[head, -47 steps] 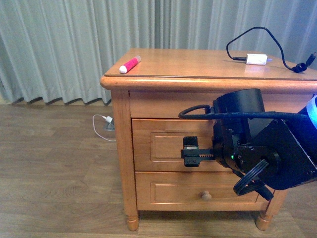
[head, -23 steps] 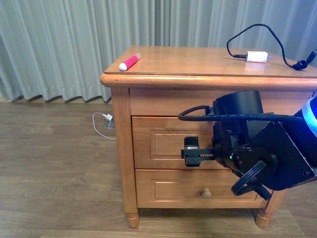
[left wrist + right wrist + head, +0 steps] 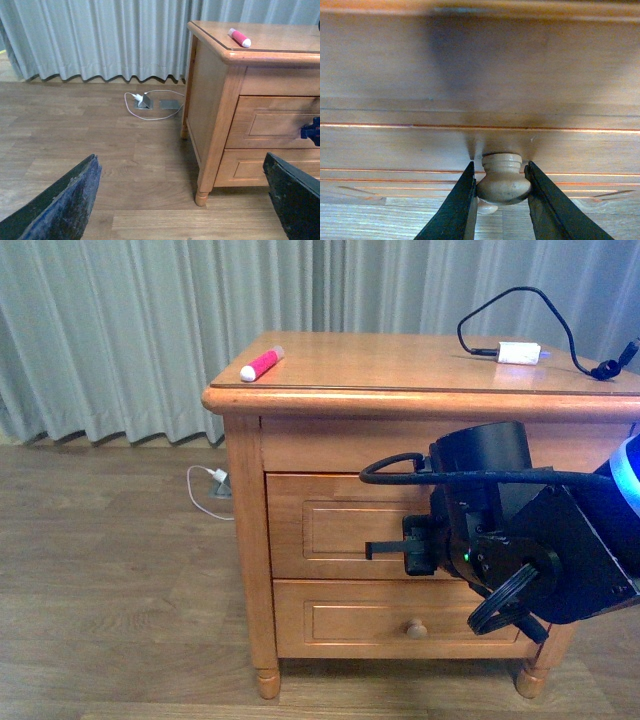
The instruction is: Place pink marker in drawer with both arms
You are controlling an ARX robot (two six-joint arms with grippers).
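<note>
The pink marker (image 3: 262,365) lies on the nightstand top near its front left corner; it also shows in the left wrist view (image 3: 239,37). The upper drawer (image 3: 325,530) is shut. My right gripper (image 3: 372,549) reaches to the drawer front. In the right wrist view it (image 3: 500,169) is shut on the round wooden knob (image 3: 503,182), one finger on each side. My left gripper (image 3: 180,160) is open and empty. It hangs low over the floor to the left of the nightstand and is out of the front view.
A white adapter (image 3: 518,354) with a black cable lies at the back right of the top. The lower drawer (image 3: 350,625) with its knob (image 3: 416,630) is shut. A white charger and cord (image 3: 142,100) lie on the wooden floor by the curtains.
My right gripper has closed: its finger has slid inward along the bar at the drawer front. Marker and drawer have not moved.
</note>
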